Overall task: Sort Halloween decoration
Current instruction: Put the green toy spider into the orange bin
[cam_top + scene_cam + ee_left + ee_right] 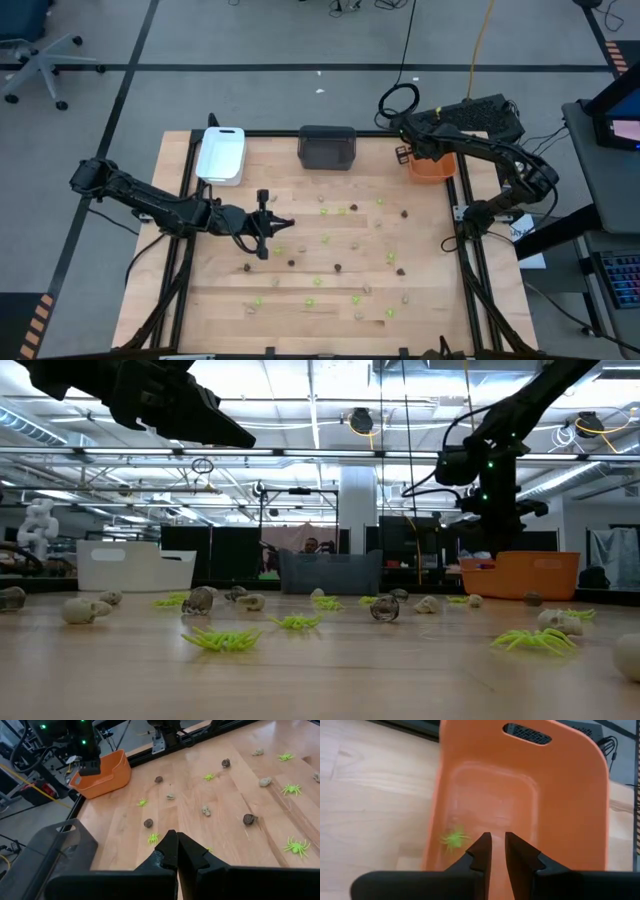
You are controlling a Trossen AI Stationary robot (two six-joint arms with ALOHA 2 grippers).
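Tiny Halloween decoration pieces lie scattered on the wooden table (300, 300): lime green spiders (297, 846), pale skulls (206, 810) and dark pieces (249, 819). One green spider (453, 839) shows blurred inside the orange tray (560, 800), beside my right gripper (498, 840). That gripper points down into the tray at the table's far right (408, 155), its fingers a narrow gap apart with nothing between them. My left gripper (176, 845) is shut and holds nothing. It hangs above the table's left middle (283, 224).
A white tray (221, 153) stands at the far left, a dark grey tray (327, 147) at the far middle and the orange tray (432, 165) at the far right. A black frame (462, 260) edges the table. Cables lie beyond the far edge.
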